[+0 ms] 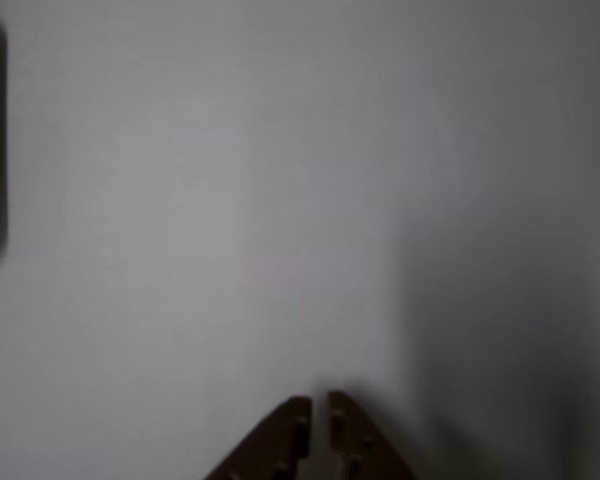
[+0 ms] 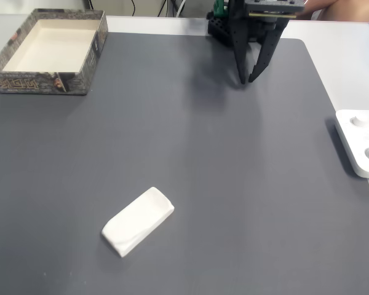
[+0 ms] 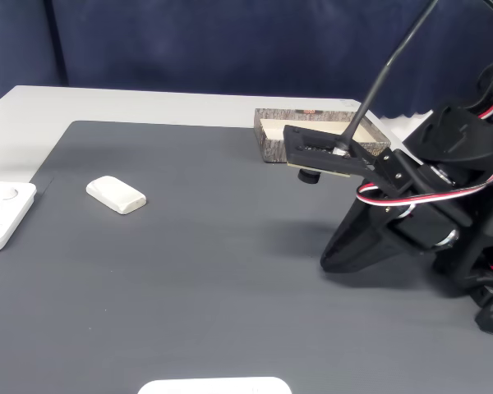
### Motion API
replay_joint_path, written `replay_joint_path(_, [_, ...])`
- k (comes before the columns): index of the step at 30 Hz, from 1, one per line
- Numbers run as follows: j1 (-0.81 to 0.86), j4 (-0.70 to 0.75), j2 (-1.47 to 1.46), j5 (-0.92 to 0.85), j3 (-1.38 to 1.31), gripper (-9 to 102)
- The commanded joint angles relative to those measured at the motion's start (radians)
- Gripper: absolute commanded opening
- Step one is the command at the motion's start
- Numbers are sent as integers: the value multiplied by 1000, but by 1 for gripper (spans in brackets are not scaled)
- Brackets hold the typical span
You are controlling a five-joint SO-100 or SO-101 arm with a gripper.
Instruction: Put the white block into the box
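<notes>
Tool (image 2: 248, 78) above the grey mat (image 2: 234, 184), tips pointing down and slightly spread, nothing between them; in the blurred other view only its tips (image 1: 320, 405) show, cut off at the bottom edge. White block (image 2: 138, 221) lies on the mat well apart from the tool. Box (image 2: 49, 49) stands far to one side, partly hidden behind the arm in a fixed view (image 3: 273, 139). White plate (image 2: 360, 141) is cropped at the frame edge.

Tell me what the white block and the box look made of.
White block: smooth matte solid, plastic or foam perhaps; rounded edges, no grain. Box: looks like cardboard, pale plain inner walls, printed patterned outside, thin rim. Both rest on a dark grey mat.
</notes>
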Motion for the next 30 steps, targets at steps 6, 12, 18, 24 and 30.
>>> replay_joint_path(6, [12,3,35,-8,20,-1])
replay_joint_path(12, [12,3,35,-8,20,-1])
replay_joint_path(18, [12,3,35,-8,20,-1])
replay_joint_path(24, [-9,3,32,-3,20,-2])
replay_joint_path(30, [-31,-2,12,-25,0,-2])
